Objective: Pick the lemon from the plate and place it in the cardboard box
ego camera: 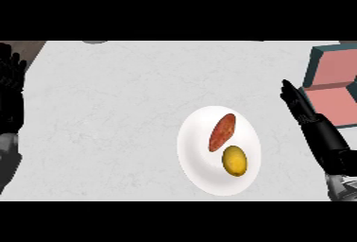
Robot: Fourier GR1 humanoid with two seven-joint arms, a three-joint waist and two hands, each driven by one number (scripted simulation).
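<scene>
A yellow lemon (235, 160) lies on the lower right part of a white plate (199, 156), just below a reddish-brown elongated vegetable (222, 132). My right hand (304, 113) is to the right of the plate, fingers straight and pointing up the view, holding nothing and apart from the plate. The box (333, 82), teal outside and pink inside, sits at the far right edge, just beyond the right hand's fingertips. My left hand (10, 90) rests open at the left edge, fingers up.
The pale counter (111, 118) spreads wide between the left hand and the plate. A dark corner shows at the top left past the counter's edge. A small grey object (96, 42) peeks in at the top edge.
</scene>
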